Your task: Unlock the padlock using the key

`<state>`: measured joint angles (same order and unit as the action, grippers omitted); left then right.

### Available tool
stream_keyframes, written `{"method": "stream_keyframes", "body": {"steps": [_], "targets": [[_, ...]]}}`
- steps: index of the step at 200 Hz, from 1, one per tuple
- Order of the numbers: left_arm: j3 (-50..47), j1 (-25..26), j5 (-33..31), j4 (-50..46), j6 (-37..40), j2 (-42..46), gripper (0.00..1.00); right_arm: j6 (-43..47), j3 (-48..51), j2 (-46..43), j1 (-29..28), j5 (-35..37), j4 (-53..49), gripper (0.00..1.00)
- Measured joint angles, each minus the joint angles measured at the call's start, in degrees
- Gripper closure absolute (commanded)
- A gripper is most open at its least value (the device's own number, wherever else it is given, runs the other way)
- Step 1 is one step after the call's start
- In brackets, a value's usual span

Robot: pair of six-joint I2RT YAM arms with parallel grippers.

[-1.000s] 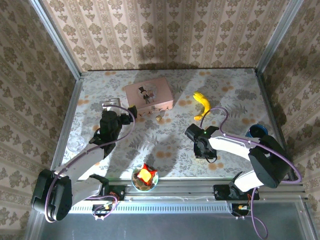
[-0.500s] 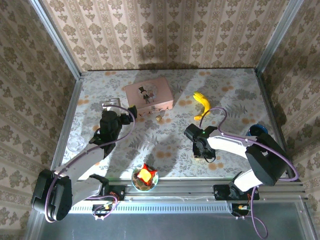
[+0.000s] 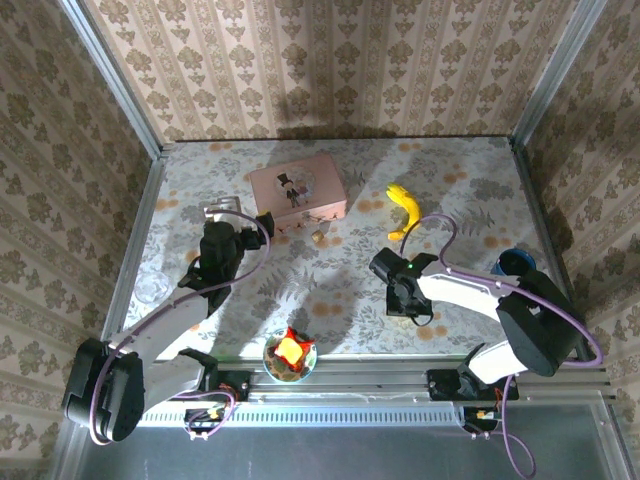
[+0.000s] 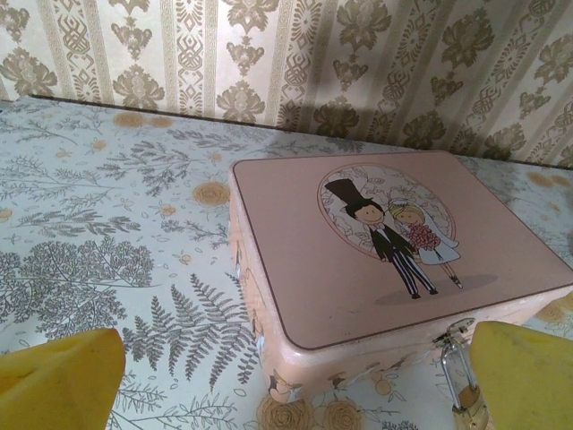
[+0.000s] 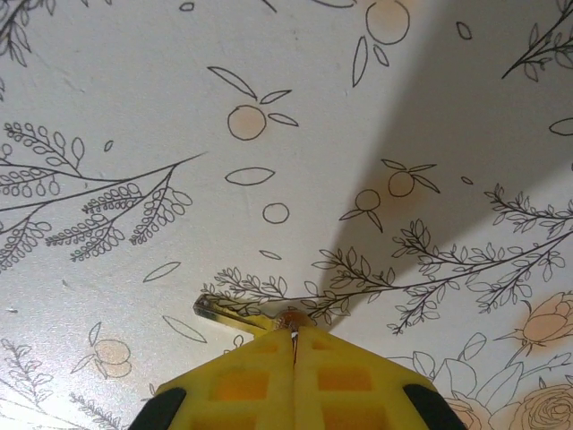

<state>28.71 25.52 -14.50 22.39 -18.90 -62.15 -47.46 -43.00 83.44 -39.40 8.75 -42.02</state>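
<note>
The pink box [image 3: 298, 188] stands at the back of the table, its printed lid large in the left wrist view [image 4: 394, 242]. The small brass padlock [image 4: 467, 401] hangs by its silvery shackle from the box's front clasp, and from above it is a tiny gold spot [image 3: 318, 237]. My left gripper [image 4: 295, 372] is open just in front of the box's near corner, its yellow fingers [image 4: 63, 381] wide apart; from above it sits left of the box [image 3: 236, 232]. My right gripper [image 5: 293, 333] [image 3: 404, 297] is shut on the key [image 5: 235, 311], whose slim blade pokes out to the left just above the tabletop.
A yellow banana [image 3: 404, 210] lies behind the right arm. A blue cup [image 3: 515, 263] stands at the right edge. A bowl [image 3: 271, 366] holding something red and yellow sits at the front middle. A clear glassy item is at the left [image 3: 152, 288].
The right gripper wavered slightly to the left and came back. The left arm has not moved.
</note>
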Motion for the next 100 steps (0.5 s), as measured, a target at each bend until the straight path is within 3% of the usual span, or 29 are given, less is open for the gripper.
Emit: {"method": "stream_keyframes", "body": {"steps": [62, 100], "targets": [[3.9, -0.2, -0.3, -4.9, -2.8, 0.2, 0.0, 4.7, 0.4, -10.9, 0.0, -1.8, 4.4, 1.0], [4.3, -2.8, 1.8, -7.2, -6.4, 1.3, 0.0, 8.4, 0.4, -17.6, 0.0, -3.4, 8.9, 1.0]]}}
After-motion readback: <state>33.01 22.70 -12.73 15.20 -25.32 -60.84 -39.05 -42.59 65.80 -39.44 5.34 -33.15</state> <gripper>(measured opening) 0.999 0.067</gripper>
